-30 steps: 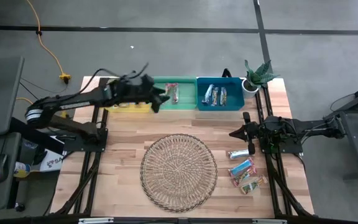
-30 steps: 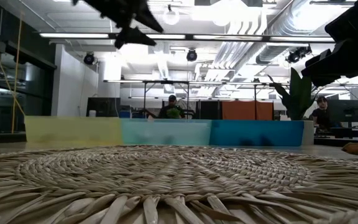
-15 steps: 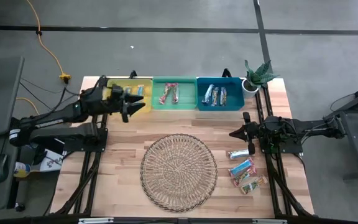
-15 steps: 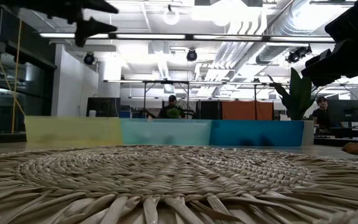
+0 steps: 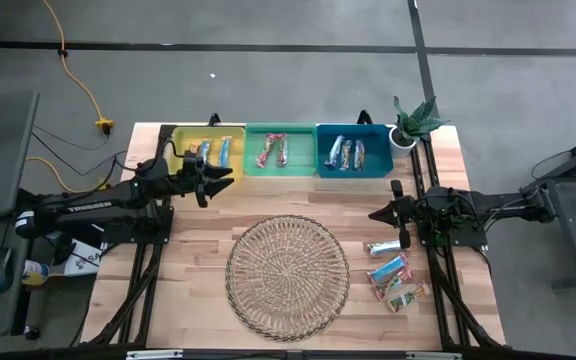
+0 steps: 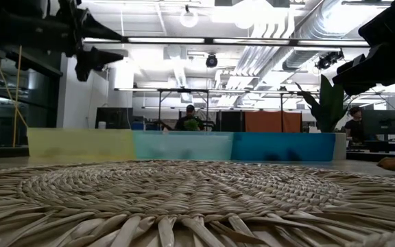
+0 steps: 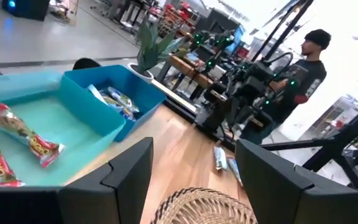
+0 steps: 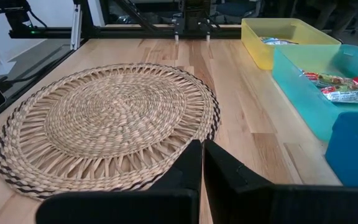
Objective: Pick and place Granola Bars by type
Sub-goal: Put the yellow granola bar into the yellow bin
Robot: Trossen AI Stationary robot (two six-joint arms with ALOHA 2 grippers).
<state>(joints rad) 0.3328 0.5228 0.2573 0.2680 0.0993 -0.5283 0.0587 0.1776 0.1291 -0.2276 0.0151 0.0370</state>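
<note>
Granola bars lie sorted in three bins at the table's far edge: blue-wrapped ones in the yellow bin (image 5: pixel 211 152), red ones (image 7: pixel 17 134) in the green bin (image 5: pixel 273 150), silvery-blue ones (image 7: pixel 114 99) in the blue bin (image 5: pixel 346 153). A few more bars (image 5: pixel 388 270) lie loose on the table right of the round wicker tray (image 5: pixel 288 276). My left gripper (image 5: pixel 220 182) hangs open and level just near of the yellow bin, nothing between its fingers (image 7: pixel 129 171). My right gripper (image 5: pixel 376 213) waits shut at the right, above the loose bars.
A potted plant (image 5: pixel 413 122) stands at the far right corner beside the blue bin. Bare wood shows between the bins and the wicker tray. A person (image 7: pixel 303 68) stands in the room beyond the table's right side.
My left gripper has drawn back from over the yellow and green bins toward the table's left and near side, sinking lower and levelling out. Its fingers have stayed open with nothing in them. The yellow bin, hidden under the arm before, now shows.
</note>
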